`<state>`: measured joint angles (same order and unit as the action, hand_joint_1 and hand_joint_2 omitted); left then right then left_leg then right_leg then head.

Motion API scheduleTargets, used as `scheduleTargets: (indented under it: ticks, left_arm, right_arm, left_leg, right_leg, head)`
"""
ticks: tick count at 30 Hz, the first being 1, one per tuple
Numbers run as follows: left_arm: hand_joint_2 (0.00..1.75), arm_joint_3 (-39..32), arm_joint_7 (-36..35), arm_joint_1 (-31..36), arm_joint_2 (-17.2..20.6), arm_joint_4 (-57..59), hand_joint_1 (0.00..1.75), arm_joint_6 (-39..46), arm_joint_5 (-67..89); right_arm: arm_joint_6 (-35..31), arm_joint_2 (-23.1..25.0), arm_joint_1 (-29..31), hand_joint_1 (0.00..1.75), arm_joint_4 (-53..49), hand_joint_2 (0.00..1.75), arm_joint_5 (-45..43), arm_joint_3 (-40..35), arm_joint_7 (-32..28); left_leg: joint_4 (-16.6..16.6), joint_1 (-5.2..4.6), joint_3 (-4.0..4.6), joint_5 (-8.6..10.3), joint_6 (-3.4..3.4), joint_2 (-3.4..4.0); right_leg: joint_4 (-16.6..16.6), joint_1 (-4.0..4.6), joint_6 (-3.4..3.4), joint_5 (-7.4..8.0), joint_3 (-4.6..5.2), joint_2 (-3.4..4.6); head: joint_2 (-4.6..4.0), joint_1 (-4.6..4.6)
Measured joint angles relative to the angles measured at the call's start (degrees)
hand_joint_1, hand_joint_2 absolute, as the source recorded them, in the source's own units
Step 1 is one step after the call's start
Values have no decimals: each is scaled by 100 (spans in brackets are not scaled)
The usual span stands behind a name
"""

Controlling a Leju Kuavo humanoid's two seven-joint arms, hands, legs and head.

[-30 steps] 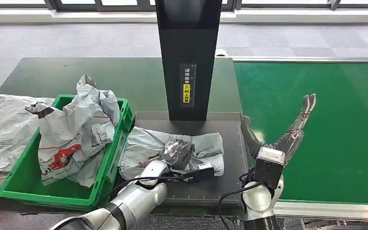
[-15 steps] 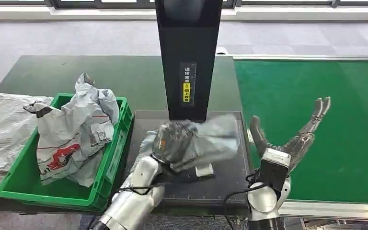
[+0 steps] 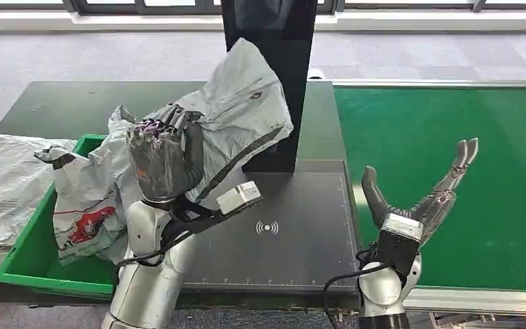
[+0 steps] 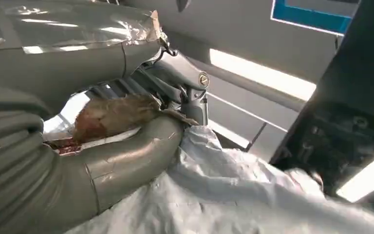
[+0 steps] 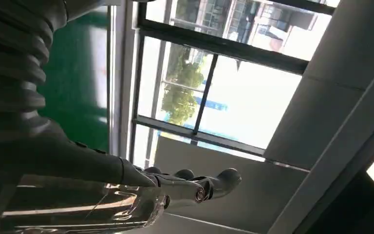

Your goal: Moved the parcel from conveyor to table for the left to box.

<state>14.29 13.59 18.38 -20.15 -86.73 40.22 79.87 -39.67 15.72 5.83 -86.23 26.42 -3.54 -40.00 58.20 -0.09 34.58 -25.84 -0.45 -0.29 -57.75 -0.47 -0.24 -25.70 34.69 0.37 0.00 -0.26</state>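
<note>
My left hand [image 3: 161, 161] grips a grey plastic parcel [image 3: 240, 113] and holds it high above the dark table [image 3: 294, 253], beside the green box [image 3: 38, 264]. In the left wrist view the parcel [image 4: 233, 195] lies crumpled against the thumb [image 4: 126, 161] of the left hand [image 4: 141, 122]. The box holds other grey parcels [image 3: 103, 185]. My right hand [image 3: 424, 199] is raised with fingers spread and nothing in it, at the near left edge of the green conveyor [image 3: 452, 151]; the right hand [image 5: 175, 185] points at the ceiling in its wrist view.
A black scanner post [image 3: 268, 75] stands at the back of the table, right behind the lifted parcel. More grey parcels [image 3: 3, 185] are piled left of the box. The table shows a white wireless mark [image 3: 267, 227].
My left hand has lifted the parcel off the table and swung it up and left toward the green box. The right hand has hardly moved.
</note>
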Motion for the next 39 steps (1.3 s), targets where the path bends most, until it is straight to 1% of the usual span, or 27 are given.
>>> scheduleTargets:
  ticks: [6, 12, 16, 18, 20, 25, 27, 30, 31, 33, 35, 39]
  left_arm:
    - [175, -4, 2, -14, 4, -112, 175, -4, 2]
    - [175, -109, 184, -34, 11, -131, 175, -4, -76]
    - [175, -195, 184, -53, 15, -158, 175, -4, -116]
    - [175, -366, 134, -79, 24, -201, 175, -4, -131]
    - [175, -663, 182, -118, 50, -245, 175, -4, -309]
    - [175, -1971, 608, -105, 50, -345, 175, -4, -1072]
    - [175, -2484, 1039, -60, 50, -357, 175, -4, -1409]
    - [175, -3507, 1920, 99, 48, -311, 175, -4, -2204]
    - [175, -3746, 2183, 168, 48, -256, 175, -4, -2423]
    - [175, -4350, 2541, 269, 48, -145, 175, -4, -2745]
    - [175, -4660, 2603, 286, 48, -120, 175, -4, -2809]
    - [175, -4933, 2643, 325, 48, -92, 175, -4, -2809]
  right_arm:
    - [0, 0, -1, 0, 0, 175, 0, 4, 0]
    - [15, 2, 1, 0, 0, 175, 9, 7, 0]
    - [33, 2, 1, 0, 0, 175, 4, 7, 0]
    - [35, 2, 1, 0, 2, 175, -2, 7, 0]
    - [50, 2, 0, 0, 2, 175, -18, 7, 0]
    - [63, 2, -3, 0, 0, 175, -30, 7, 0]
    - [70, 2, -6, 0, 0, 175, -44, 9, 0]
    - [68, 2, -15, 0, -2, 175, -50, 11, 0]
    - [68, 2, -22, 0, -13, 175, -44, 15, 0]
    - [68, 2, -64, 0, -74, 175, -15, 20, -2]
    - [70, 2, -76, 0, -116, 175, 20, 33, 0]
    - [87, 7, -90, 0, -190, 175, 63, 72, 0]
  left_leg:
    - [0, 0, 0, 0, 0, 0]
    - [0, 0, 0, 0, 0, 0]
    - [0, 0, 1, 0, 0, 0]
    - [0, 0, -1, 0, 0, 1]
    - [-1, 0, -3, 0, 0, 3]
    - [-1, 6, -7, 3, -5, 7]
    - [-2, 8, -6, 4, -6, 5]
    - [-2, 8, -9, 4, -7, 19]
    - [-2, 8, -10, 4, -7, 20]
    - [-2, 8, -10, 4, -7, 16]
    - [-1, 8, -10, 4, -7, 14]
    - [-1, 6, -9, 4, -7, 15]
  right_leg:
    - [0, 0, 0, 0, 0, 0]
    - [0, 0, 0, 0, 0, 0]
    - [0, 0, 0, 0, -1, 0]
    - [0, 0, 0, 0, -2, 0]
    - [0, 1, -1, 1, -2, 2]
    - [0, 6, -2, 1, -1, 7]
    - [-1, 8, -3, 0, -2, 6]
    - [-1, 7, -5, 1, 1, 14]
    - [-1, 7, -5, 1, 1, 17]
    - [-1, 8, -5, 1, 1, 17]
    - [-1, 7, -5, 1, 0, 16]
    - [-1, 5, -5, 1, -1, 16]
  head:
    - [-2, 0]
    - [0, 0]
    - [0, 0]
    - [0, 2]
    - [0, 2]
    - [-2, 0]
    - [0, 2]
    - [0, 2]
    - [0, 0]
    - [0, 0]
    - [0, 2]
    - [0, 2]
